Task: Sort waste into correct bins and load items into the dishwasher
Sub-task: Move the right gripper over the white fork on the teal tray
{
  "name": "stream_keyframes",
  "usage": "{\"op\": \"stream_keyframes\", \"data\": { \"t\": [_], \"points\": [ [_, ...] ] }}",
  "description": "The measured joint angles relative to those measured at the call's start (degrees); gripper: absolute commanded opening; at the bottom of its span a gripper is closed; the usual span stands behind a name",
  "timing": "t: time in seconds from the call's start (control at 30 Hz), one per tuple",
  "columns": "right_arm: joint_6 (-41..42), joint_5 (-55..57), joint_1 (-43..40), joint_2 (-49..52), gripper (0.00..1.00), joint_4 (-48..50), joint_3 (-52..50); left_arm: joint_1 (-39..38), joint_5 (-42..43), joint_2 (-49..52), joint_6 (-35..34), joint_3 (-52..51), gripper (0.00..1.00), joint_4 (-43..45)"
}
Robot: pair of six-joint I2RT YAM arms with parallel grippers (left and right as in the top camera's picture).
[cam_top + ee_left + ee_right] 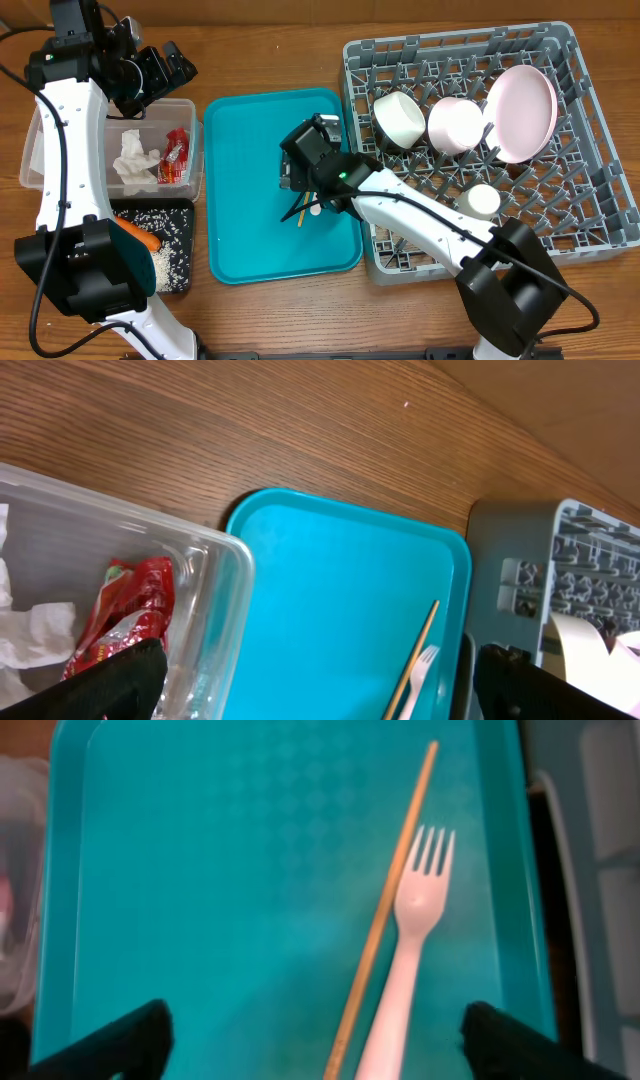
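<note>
My right gripper [303, 192] [315, 1045] hangs open over the teal tray [250, 180]. A white fork [420, 910] and a wooden chopstick [395, 880] lie side by side on the tray between its fingers, untouched. My left gripper [165, 75] [320, 690] is open and empty above the back edge of the clear tub [40, 150]. That tub holds a white napkin [135, 160] and a red wrapper [125, 610]. The black tray [185, 215] carries rice scraps and a carrot [140, 238]. The grey dishwasher rack [600, 130] holds two white bowls [400, 118], a pink plate [522, 110] and a cup [482, 200].
The teal tray's right rim sits close against the rack's left wall [510, 560]. Bare wooden table [300, 430] lies behind the tub and tray. The left arm's white links run down the table's left side over the bins.
</note>
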Motion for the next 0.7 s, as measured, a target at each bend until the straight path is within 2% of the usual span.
{"op": "stream_keyframes", "data": {
  "t": [0.1,0.2,0.33,0.7],
  "points": [
    [-0.1,-0.6,0.0,0.0,1.00,-0.2,0.0,0.0,-0.3,0.0,0.0,0.0,1.00,0.0],
    [-0.7,-0.9,0.0,0.0,0.69,-0.4,0.0,0.0,-0.5,0.0,0.0,0.0,1.00,0.0],
    [-1.3,-1.2,0.0,0.0,0.51,-0.5,0.0,0.0,-0.6,0.0,0.0,0.0,1.00,0.0],
    [3.3,3.8,0.0,0.0,0.42,-2.7,-0.1,-0.4,-0.6,0.0,0.0,0.0,1.00,0.0]
  ]
}}
